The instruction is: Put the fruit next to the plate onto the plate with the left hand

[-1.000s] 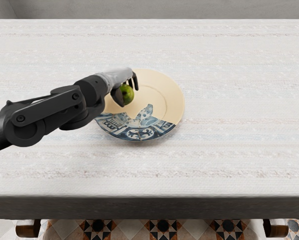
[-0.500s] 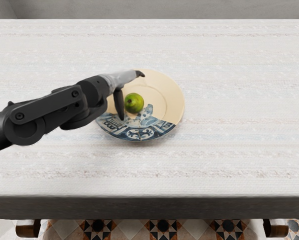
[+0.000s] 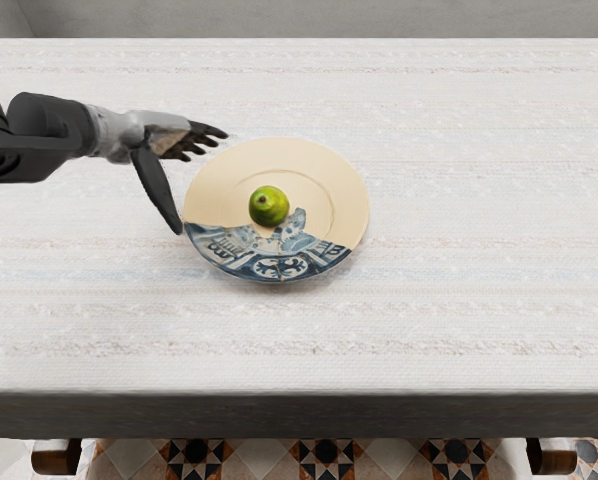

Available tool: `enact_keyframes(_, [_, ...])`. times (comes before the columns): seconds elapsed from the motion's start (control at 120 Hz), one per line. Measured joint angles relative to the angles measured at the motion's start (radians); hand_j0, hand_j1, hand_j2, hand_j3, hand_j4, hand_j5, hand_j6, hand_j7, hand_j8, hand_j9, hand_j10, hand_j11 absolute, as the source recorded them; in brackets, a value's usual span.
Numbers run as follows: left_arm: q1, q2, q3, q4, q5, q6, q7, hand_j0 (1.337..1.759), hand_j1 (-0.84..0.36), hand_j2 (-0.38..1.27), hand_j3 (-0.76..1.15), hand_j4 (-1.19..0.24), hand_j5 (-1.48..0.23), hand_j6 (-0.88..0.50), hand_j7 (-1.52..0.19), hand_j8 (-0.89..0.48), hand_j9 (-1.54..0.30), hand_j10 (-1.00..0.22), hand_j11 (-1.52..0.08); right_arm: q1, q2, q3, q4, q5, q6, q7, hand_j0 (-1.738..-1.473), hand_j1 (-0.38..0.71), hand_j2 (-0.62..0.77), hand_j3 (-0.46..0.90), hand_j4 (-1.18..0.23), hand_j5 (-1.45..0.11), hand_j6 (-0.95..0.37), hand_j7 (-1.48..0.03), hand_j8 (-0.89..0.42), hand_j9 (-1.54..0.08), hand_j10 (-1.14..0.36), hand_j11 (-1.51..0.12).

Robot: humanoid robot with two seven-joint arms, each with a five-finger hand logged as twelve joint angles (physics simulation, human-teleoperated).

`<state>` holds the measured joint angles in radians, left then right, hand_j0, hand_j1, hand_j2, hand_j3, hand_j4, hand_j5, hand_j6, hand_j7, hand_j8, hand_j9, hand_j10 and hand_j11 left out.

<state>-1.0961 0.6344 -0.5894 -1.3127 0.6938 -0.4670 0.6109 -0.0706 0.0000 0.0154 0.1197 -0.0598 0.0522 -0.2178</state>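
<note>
A small green fruit (image 3: 269, 205) lies on the cream and blue-patterned plate (image 3: 334, 180), near its middle. My left hand (image 3: 184, 165) hovers just left of the plate's rim, fingers spread and holding nothing; its thumb hangs down toward the table. The hand is apart from the fruit, about a plate-radius to its left. The left arm reaches in from the picture's left edge. No right arm shows.
The plate sits on a pale cloth-covered table (image 3: 459, 290). The table's front edge (image 3: 299, 410) runs across the bottom, with patterned floor tiles (image 3: 324, 458) below it.
The hand held the fruit over the plate, let it go onto the plate, then drew back left and up with the arm. The fruit now rests alone on the plate.
</note>
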Motion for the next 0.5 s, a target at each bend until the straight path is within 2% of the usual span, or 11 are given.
enact_keyframes(0.225, [0.001, 0.107, -0.025, 0.001, -0.212, -0.126, 0.000, 1.658, 0.32, 0.01, 0.00, -0.02, -0.03, -0.02, -0.03, -0.02, -0.03, -0.02, -0.03, 0.000, 0.000, 0.000, 0.000, 0.000, 0.000, 0.000, -1.658, -0.35, 0.00, 0.00, 0.00, 0.00, 0.00, 0.00, 0.00, 0.00, 0.00, 0.00])
enact_keyframes(0.5, [-0.002, 0.106, -0.028, 0.003, -0.290, -0.143, 0.000, 1.658, 0.33, 0.00, 0.00, -0.02, -0.03, -0.02, -0.03, -0.02, -0.03, -0.02, -0.03, 0.000, 0.000, 0.000, 0.000, 0.000, 0.000, 0.000, -1.658, -0.35, 0.00, 0.00, 0.00, 0.00, 0.00, 0.00, 0.00, 0.00, 0.00, 0.00])
